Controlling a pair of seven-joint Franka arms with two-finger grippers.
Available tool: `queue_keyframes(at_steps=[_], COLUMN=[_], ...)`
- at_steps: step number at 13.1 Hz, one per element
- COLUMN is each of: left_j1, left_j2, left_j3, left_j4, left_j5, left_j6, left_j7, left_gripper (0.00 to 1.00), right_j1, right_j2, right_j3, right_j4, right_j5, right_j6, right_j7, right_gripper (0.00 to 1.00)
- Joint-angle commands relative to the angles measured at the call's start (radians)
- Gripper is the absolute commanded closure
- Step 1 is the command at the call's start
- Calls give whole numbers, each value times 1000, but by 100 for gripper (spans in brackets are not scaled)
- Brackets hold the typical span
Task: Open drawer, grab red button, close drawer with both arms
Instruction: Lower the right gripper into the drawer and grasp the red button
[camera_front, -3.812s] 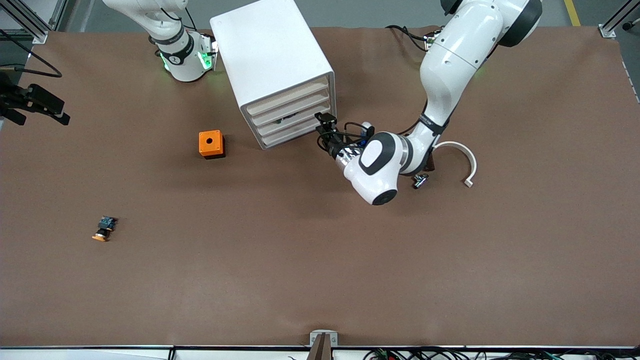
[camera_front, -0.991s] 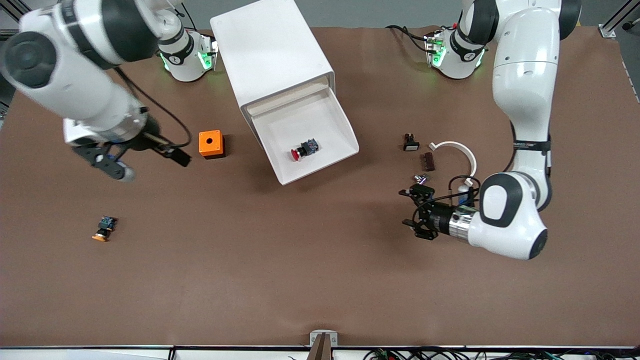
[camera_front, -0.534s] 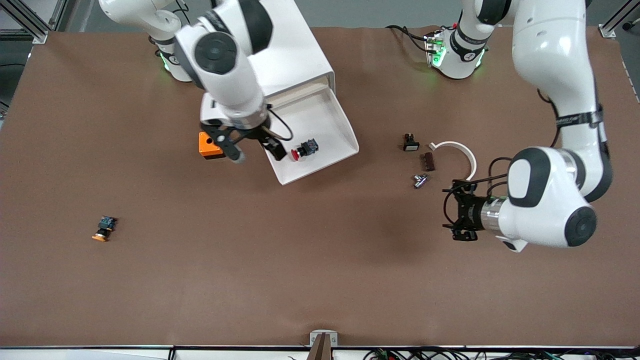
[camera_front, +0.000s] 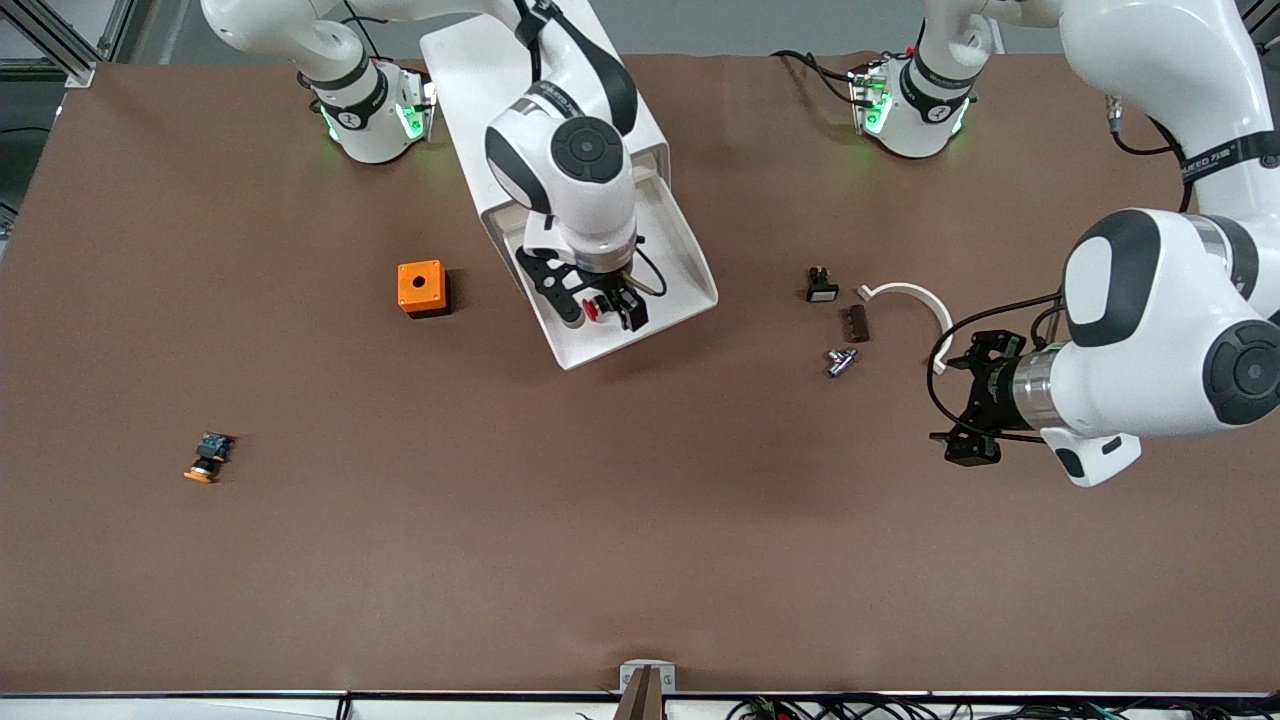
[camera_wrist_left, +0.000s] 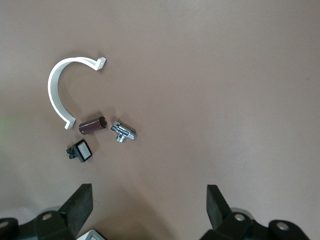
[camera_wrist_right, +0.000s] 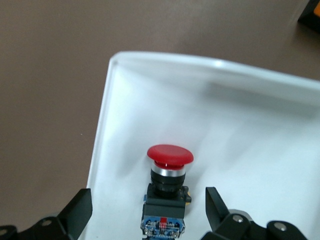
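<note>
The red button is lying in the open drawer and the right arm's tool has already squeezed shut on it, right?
Not quite. The red button does lie in the open drawer, but the right wrist view shows the right tool open over it, its fingers apart on either side, not squeezing it.

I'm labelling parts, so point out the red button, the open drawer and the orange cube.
red button (camera_wrist_right: 170, 154), right wrist view, on its red cap.
open drawer (camera_front: 700, 272), front view, on its side wall.
orange cube (camera_front: 421, 288), front view, on its top face.

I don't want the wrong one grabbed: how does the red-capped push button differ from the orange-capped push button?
The red-capped push button lies in the open white drawer, under the right gripper, whose fingers are open; the orange-capped push button lies on the bare brown table, nearer the front camera, with no gripper nearby. Both look small, with dark bodies.
</note>
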Motion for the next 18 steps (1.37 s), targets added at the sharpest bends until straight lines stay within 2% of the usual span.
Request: queue_keyframes(at_steps=[1,5,6,7,9,11,14,16,18], left_j1=[-5,-8,-6,-8,-6,-6,-6,-12,-19], left_j2=[-39,-93,-99,-100,-102,-116,-119,-110,-93], left_j3=[7,-5,-16,-21,-51,-80,-116,-127,-159], left_j4=[-27,-34,-39,-41,-41,-45,-45,-48,-65], left_j5=[27,108,106,106,108,106,108,109,108], left_j6=[0,0,-2,-2,-14,-19,-13,13,62], left_j7=[75,297,365,417,483,522,533,597,674], left_gripper=[0,0,0,0,0,0,0,0,0], right_j1=[18,28,30,33,34,36,-7,-76,-183], right_j2=[6,26,26,26,26,25,14,-3,-41], right_j3=[-12,-12,-12,-12,-11,-11,-11,-9,-16], right_j4=[12,12,12,12,13,16,44,102,147], right_j5=[-15,-12,-12,-7,2,2,4,10,51], right_j6=[-12,-16,-16,-16,-16,-16,-45,-160,-258], right_j7=[50,66,64,63,66,101,49,-99,-349], right_gripper=[0,0,13,38,100,100,100,100,100])
